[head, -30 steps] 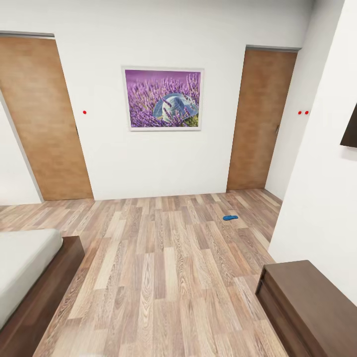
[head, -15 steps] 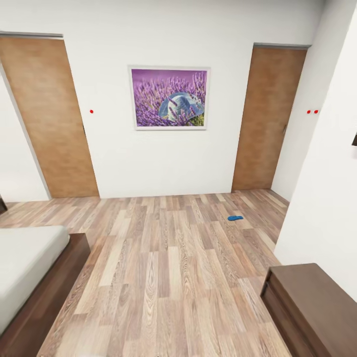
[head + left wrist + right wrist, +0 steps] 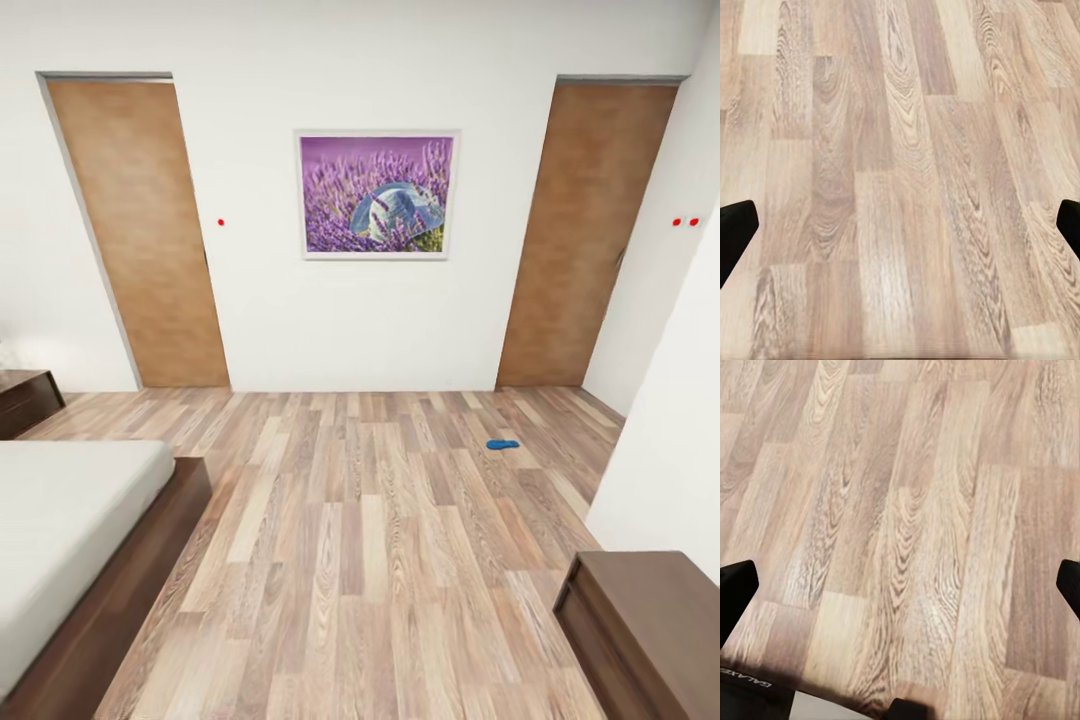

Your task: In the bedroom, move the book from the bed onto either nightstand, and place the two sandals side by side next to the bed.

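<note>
Bedroom seen from head cam: 2 brown doors on far white wall, left door (image 3: 140,235) and right door (image 3: 590,235), w/ 1 framed purple flower picture (image 3: 376,195) between them. 3 small red dots on walls: 1 (image 3: 221,221) beside left door, 2 (image 3: 684,221) on wall right of right door.

1 blue sandal (image 3: 502,443) lies flat on plank floor (image 3: 380,540), nearer right door than bed, well apart from bed. Can't make out a 2nd sandal or the book in these pics.

1 bed (image 3: 70,520) at lower left, off-white mattress, dark frame edge running along floor. 1 nightstand (image 3: 25,400) just beyond bed against left wall, partly cut off. 1 dark brown cabinet (image 3: 650,625) at lower right against white wall corner (image 3: 665,460).

Open floor between bed frame and cabinet is wide, runs straight up to far wall; sandal sits in open w/ bare floor all round.

Left gripper (image 3: 900,225): both fingertips at frame edges, spread wide, nothing between, over bare planks. Right gripper (image 3: 900,585): same, tips wide apart, released, planks below.
</note>
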